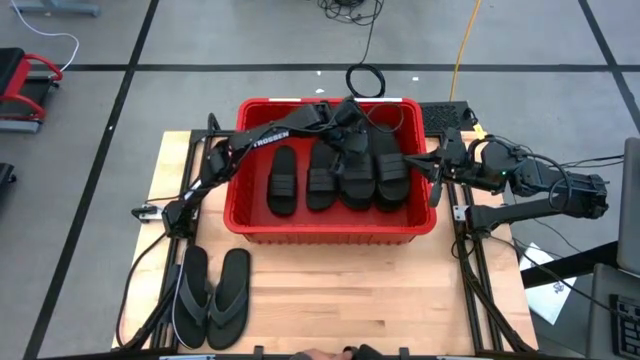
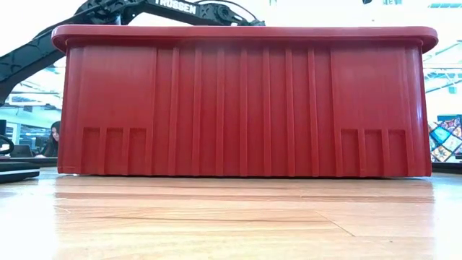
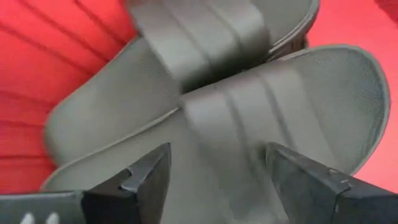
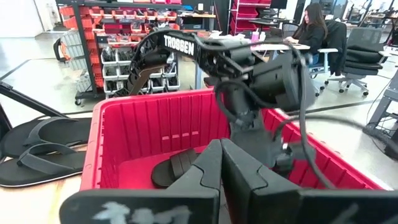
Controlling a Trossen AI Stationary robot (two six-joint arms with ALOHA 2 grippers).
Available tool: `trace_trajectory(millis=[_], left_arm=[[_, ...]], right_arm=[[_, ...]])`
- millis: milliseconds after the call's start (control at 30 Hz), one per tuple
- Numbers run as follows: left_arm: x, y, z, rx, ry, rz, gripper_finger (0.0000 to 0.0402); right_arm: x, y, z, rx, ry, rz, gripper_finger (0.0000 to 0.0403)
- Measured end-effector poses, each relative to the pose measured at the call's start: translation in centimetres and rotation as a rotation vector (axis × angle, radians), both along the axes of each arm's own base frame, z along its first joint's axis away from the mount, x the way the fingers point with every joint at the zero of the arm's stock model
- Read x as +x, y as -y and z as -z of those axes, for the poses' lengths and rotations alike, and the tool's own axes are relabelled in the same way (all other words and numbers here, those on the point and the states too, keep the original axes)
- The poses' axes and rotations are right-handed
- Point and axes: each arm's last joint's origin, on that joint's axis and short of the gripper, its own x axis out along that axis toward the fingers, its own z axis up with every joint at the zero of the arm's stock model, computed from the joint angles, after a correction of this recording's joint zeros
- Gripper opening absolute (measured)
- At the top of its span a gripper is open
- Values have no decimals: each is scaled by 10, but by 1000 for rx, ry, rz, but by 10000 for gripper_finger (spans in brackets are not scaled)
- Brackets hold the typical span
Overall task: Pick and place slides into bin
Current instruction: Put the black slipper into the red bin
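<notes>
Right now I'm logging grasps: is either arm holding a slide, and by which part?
Nothing is held. The left gripper hangs open over a slide in the bin; the right gripper is shut, empty.

Bright, even indoor light; low view backlit and hazy, left wrist view close-up blurred.

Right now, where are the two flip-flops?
In the high view, the two flip-flops lie side by side on the wooden table, outside the red bin, near its front left corner on the left arm's side.

Black ribbed slides (image 1: 340,175), red slotted bin (image 1: 330,232)
</notes>
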Motion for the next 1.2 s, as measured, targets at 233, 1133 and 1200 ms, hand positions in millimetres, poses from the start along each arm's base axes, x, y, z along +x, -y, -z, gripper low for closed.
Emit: trace_trajectory(millis=[233,1133,1200], left_arm=[[-11,10,-28,55,5,-59,265],[-192,180,-241,-580,242,231,1],[-193,192,-238,-596,195,259,1]], right_arm=[[0,0,1,-1,-9,-1,0],[-32,-9,-3,-69,9,-308,0],[-31,-9,-4,-52,24,-305,0]])
